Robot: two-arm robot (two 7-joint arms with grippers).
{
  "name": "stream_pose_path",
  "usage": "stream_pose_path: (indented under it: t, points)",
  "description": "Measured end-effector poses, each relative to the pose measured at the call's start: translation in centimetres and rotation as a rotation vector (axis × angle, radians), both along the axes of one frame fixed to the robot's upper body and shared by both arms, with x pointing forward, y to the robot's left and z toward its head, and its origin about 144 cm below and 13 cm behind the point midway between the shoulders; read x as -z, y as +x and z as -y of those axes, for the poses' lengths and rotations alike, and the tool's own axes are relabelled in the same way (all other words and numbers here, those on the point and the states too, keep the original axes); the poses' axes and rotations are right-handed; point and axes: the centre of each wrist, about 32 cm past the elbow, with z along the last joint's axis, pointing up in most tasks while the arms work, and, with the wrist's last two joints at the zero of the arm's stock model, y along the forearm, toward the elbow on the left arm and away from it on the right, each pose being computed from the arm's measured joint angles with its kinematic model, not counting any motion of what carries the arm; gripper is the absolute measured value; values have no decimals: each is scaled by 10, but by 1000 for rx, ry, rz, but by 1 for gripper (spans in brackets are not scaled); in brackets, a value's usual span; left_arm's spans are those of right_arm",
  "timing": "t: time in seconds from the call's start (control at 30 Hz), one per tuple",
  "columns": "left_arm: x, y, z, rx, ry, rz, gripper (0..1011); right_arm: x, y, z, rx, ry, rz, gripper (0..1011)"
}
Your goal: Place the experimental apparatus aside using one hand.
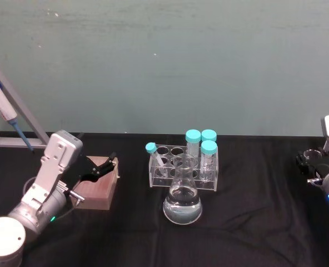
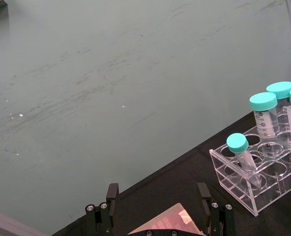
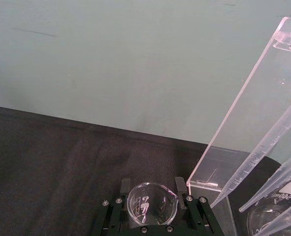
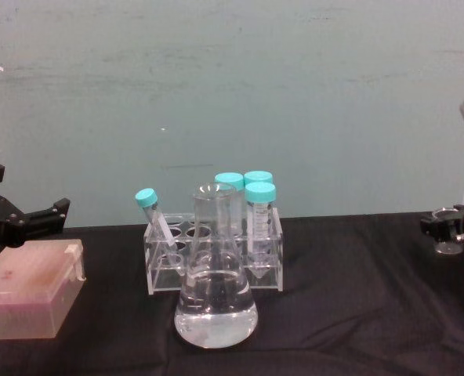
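Experimental apparatus (image 3: 248, 113) = clear labware set, at the 3 o'clock end of the black cloth table (image 1: 253, 222).

- Tall clear acrylic stand (image 3: 256, 101) with long clear pipettes (image 3: 253, 156) leaning down it, just beside the right gripper.
- Large conical glass flask (image 1: 182, 206), clear liquid in the base, mid-table. The clear acrylic tube rack (image 1: 156, 179) with teal-capped tubes (image 1: 209, 147) is touching or nearly so at its 12 o'clock.
- Pinkish-brown lidded box (image 4: 28, 301) at the flask's 9 o'clock. The left gripper (image 1: 104, 166) hovers over it with fingers spread, holding nothing. Looks idle.
- Small clear glass beaker (image 3: 152, 204) sits between the right gripper (image 3: 153, 187) fingers, which look pressed on its rim from both sides, so I read it as pinched. It is empty as far as I can see.

Step in hand, my read: right arm sets the beaker aside.
- Hold it level and grip no harder than needed, since it's thin glass.
- Keep it at this spot. The pipette tips are close on one side and a sideways sweep could snag them or nudge the stand.
- Set it down on bare cloth, well apart from the flask and rack.
- Spread the fingers only once the base is flat.

Writing: there's a printed marking on a second glass vessel at the edge of the right wrist view, and I can't read it reliably. The tubes carry graduation print that's too small to read. No brands visible.
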Motion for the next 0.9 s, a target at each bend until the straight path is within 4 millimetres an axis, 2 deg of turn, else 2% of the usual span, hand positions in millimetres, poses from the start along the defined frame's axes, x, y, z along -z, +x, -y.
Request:
stream_pose_path:
  t: [0.9]
  points:
    - [0, 0, 0, 0, 0, 0, 1000, -1, 1, 0, -4, -8, -3, 537]
